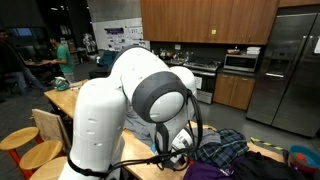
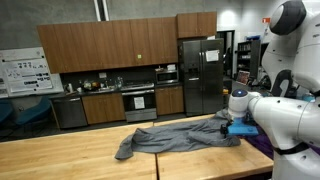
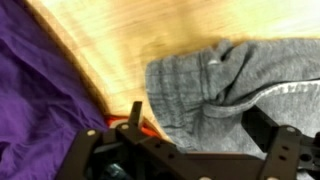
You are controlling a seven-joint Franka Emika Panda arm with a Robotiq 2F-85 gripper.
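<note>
A grey garment point(image 2: 175, 138) lies crumpled on the wooden table point(image 2: 70, 155). In the wrist view the grey garment point(image 3: 215, 85) fills the right half, with a seam and a fold showing. My gripper point(image 3: 198, 125) is open, with its two dark fingers spread wide just above the garment's end. A purple cloth point(image 3: 40, 110) lies right beside the garment, near my left finger. In an exterior view my gripper point(image 2: 238, 122) hangs over the garment's right end. In the other one the white arm point(image 1: 130, 110) hides most of the gripper.
A dark plaid cloth point(image 1: 225, 150) lies on the table by the arm. The purple cloth point(image 2: 262, 146) lies at the table's right end. Wooden stools point(image 1: 25, 140) stand beside the table. Kitchen cabinets, a stove point(image 2: 138, 102) and a refrigerator point(image 2: 203, 75) are behind.
</note>
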